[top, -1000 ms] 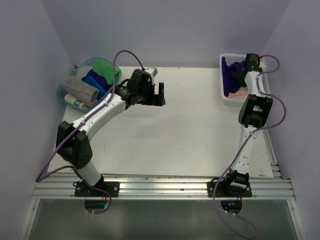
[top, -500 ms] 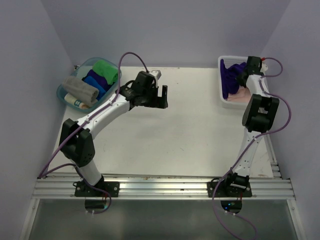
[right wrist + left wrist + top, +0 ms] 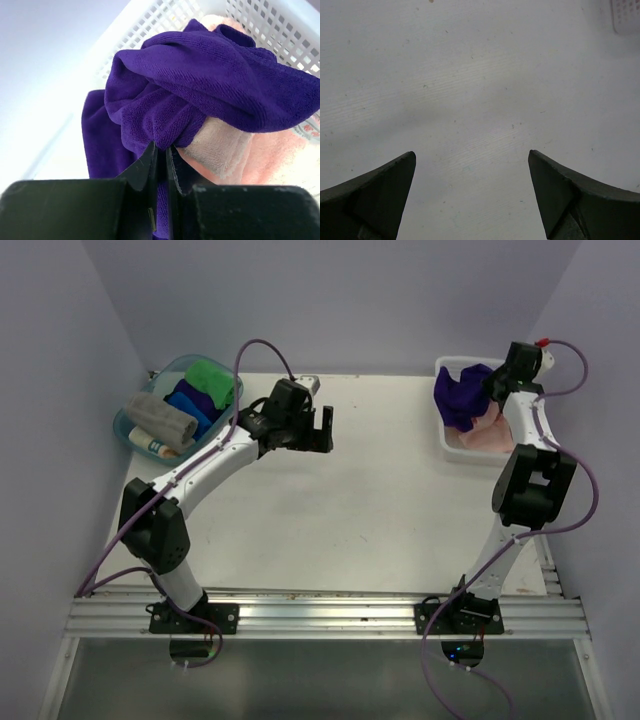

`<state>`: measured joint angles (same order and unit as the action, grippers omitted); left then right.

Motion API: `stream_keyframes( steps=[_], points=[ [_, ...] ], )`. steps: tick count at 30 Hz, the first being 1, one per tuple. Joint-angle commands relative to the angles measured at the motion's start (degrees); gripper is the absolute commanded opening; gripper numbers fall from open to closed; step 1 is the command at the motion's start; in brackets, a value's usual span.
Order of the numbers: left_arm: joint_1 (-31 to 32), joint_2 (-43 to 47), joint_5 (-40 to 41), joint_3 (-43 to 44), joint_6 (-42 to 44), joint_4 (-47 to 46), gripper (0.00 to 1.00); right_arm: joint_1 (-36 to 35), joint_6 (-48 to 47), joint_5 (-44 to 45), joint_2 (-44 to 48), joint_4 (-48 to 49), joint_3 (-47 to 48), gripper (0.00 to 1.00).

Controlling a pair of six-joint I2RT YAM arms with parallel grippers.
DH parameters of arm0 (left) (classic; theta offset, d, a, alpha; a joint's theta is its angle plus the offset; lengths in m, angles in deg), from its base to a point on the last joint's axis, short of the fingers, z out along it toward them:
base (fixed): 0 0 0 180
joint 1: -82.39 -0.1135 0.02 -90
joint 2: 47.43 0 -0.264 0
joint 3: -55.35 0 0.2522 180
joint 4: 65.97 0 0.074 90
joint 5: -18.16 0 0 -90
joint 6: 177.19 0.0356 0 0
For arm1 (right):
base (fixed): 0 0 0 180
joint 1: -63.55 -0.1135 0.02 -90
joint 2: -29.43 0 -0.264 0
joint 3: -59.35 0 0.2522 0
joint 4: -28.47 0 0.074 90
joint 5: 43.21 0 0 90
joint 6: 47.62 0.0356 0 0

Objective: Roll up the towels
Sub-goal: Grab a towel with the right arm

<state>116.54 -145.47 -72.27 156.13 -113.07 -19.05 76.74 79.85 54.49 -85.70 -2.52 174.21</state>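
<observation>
The right gripper [image 3: 161, 150] has its jaws pressed nearly together, pinching a fold of the dark purple towel [image 3: 210, 85]. This towel is bunched over a pale pink towel [image 3: 280, 150], which lies in a white perforated basket [image 3: 150, 30].

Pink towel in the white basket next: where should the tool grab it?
Probably take the pink towel by its bare folded edge beside the right tool, from above: the basket walls block the sides, and the purple towel that tool pinches hangs over part of it.
</observation>
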Motion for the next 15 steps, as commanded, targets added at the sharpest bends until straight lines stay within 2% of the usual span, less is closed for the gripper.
stream_keyframes(
  steps=[1, 3, 5, 6, 7, 10, 15],
  points=[
    [0.13, 2.06, 3.84, 2.1, 1.19, 1.37, 0.98, -0.01, -0.82, -0.67, 0.7, 1.33, -1.08, 0.07],
    [0.13, 2.59, 4.73, 2.18, 1.54, 1.9, 0.99, -0.01, -0.91, -0.15, 0.44, 0.02, -1.6, 0.09],
    [0.04, 3.03, 5.52, 2.27, 1.63, 2.43, 0.99, 0.08, -0.91, 2.31, 0.08, -1.65, -1.52, 0.3],
    [0.04, 3.2, 5.61, 2.19, 1.72, 2.43, 0.99, 0.17, -1.0, 3.79, 0.17, -2.88, -1.69, 0.44],
    [0.04, 3.21, 5.61, 2.19, 1.72, 2.43, 0.99, 0.26, -0.74, 4.33, 0.34, -3.07, -2.04, 0.48],
    [0.04, 2.77, 5.35, 2.36, 1.72, 2.43, 0.99, 0.35, -1.08, 4.25, 2.54, -1.67, -4.24, 0.52],
    [0.04, 1.8, 5.26, 3.24, 1.81, 2.6, 0.99, 0.0, -3.63, -1.18, 5.7, 2.9, -7.05, 0.64]
  ],
)
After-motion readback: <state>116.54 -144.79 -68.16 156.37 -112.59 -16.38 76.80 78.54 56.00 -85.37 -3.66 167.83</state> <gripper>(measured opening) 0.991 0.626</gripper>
